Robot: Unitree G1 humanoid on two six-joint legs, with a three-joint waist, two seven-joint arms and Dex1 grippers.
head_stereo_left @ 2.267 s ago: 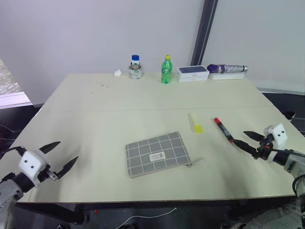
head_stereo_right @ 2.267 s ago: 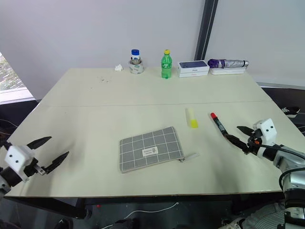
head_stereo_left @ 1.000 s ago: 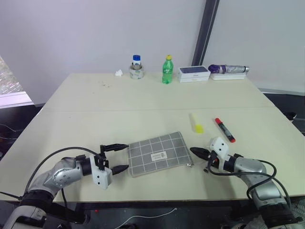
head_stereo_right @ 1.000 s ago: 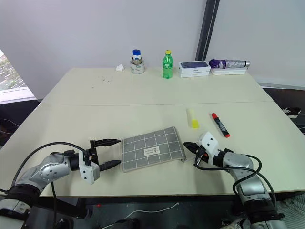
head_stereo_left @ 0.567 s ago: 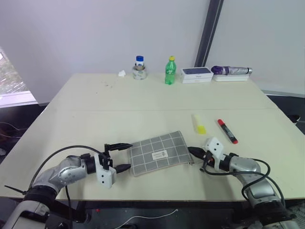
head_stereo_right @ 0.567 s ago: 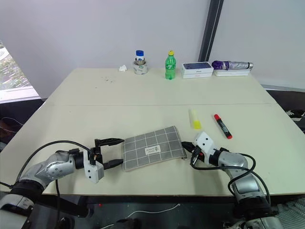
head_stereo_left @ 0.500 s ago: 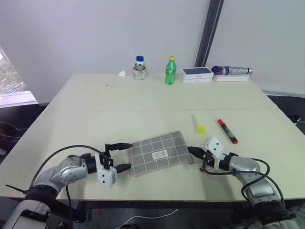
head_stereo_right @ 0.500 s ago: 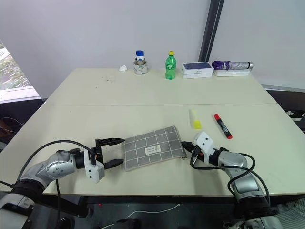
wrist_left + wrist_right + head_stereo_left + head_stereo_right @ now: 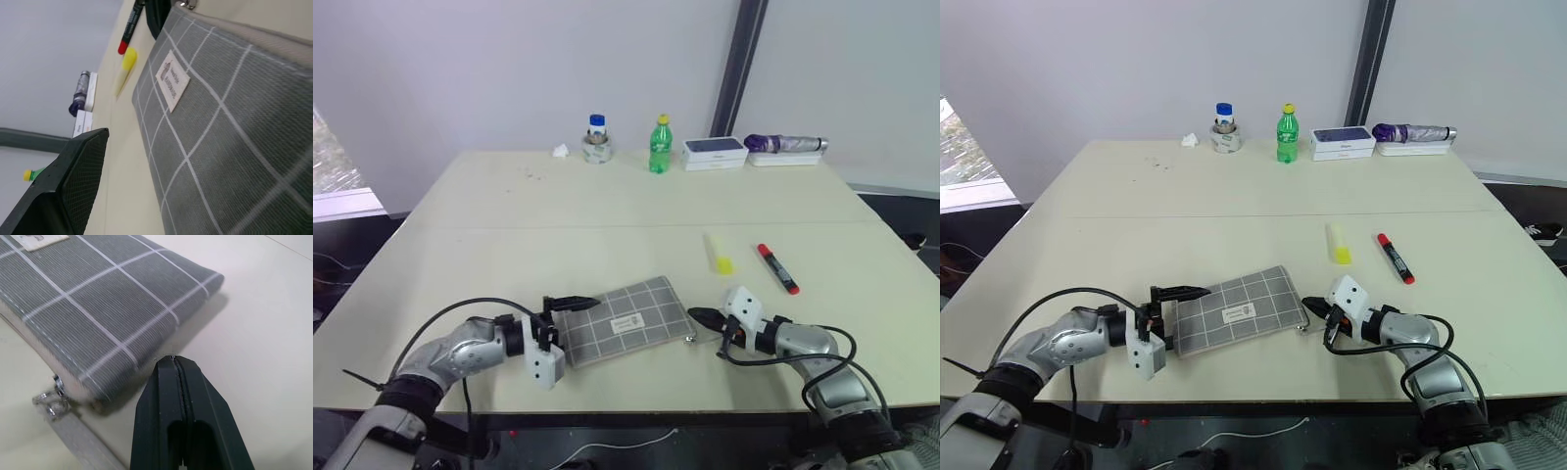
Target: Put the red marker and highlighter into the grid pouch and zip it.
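In the head views, the flat grey fabric grid pouch [image 9: 619, 322] with white lines and a small white label lies near the front edge of the pale tabletop [image 9: 607, 215]. Just beyond its right end lie the short chunky yellow highlighter [image 9: 717, 256] and, a little further right, the slim red marker [image 9: 777, 268] with a black barrel and red ends, both bare on the table and apart from the pouch. Neither is inside yet, so both insertions and the zipping are left, as I judge it. The left gripper [image 9: 566, 318] sits at the pouch's left end with its two black fingers spread wide, one above the corner; whether it touches the fabric I cannot tell. The right gripper [image 9: 1316, 314] sits at the pouch's right end by the zipper pull, fingers pressed together on nothing. Along the far edge stand a green plastic bottle [image 9: 658, 145], a small blue-capped jar [image 9: 596, 140], a white box [image 9: 715, 152] and a folded purple umbrella [image 9: 785, 144].

In the left wrist view, the pouch fabric runs away from the camera, label [image 9: 172, 81] up, with the marker and highlighter past its far end. One dark finger [image 9: 73, 181] stands beside the pouch.

In the right wrist view, the clenched fingertips [image 9: 172, 377] point at the pouch's corner, close to it; the metal zipper pull [image 9: 51, 399] and its pale tab lie beside them, ungripped. The pouch looks zipped, so opening it seems the step in hand.
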